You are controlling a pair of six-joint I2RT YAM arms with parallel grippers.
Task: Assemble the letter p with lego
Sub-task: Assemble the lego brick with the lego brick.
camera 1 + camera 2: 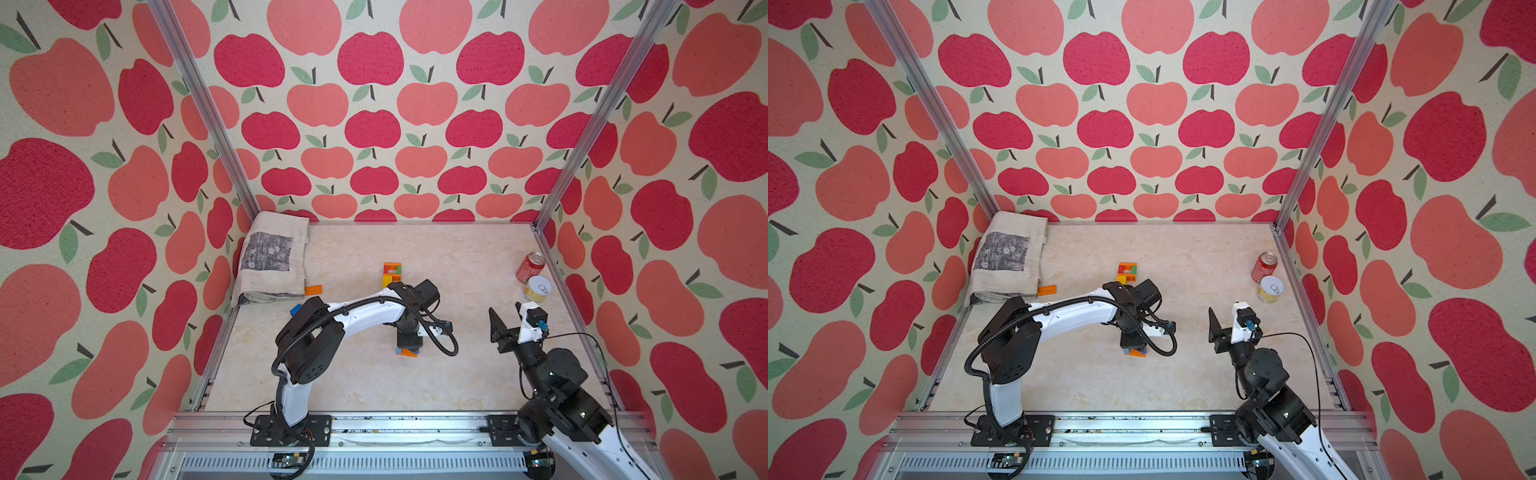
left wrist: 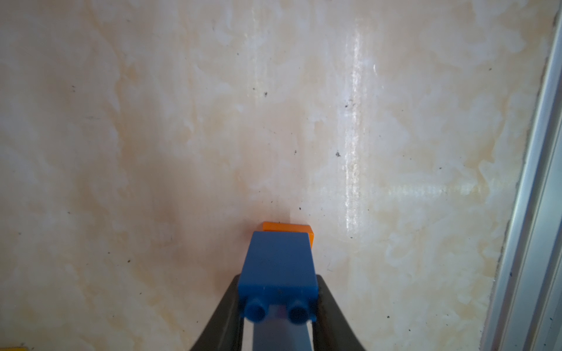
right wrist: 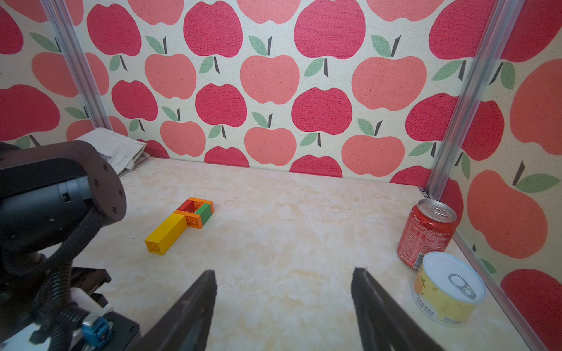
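A joined lego piece (image 1: 392, 274) (image 1: 1127, 273) (image 3: 179, 225) lies flat mid-table: a yellow stem ending in an orange, red and green loop. My left gripper (image 2: 278, 282) (image 1: 409, 343) points down nearer the front, shut on a blue brick (image 2: 278, 261). That brick's lower end meets an orange brick (image 2: 287, 227) (image 1: 409, 353) on the table. A loose orange brick (image 1: 313, 289) (image 1: 1047, 290) lies by the cloth. Another blue brick (image 1: 296, 309) peeks out behind the left arm. My right gripper (image 3: 284, 273) (image 1: 505, 316) hangs open and empty at the right.
A folded printed cloth (image 1: 272, 259) fills the back left corner. A red soda can (image 1: 530, 267) (image 3: 425, 234) and a yellow tin (image 1: 537, 289) (image 3: 447, 291) stand by the right wall, close to my right gripper. Aluminium rails (image 2: 535, 212) border the table.
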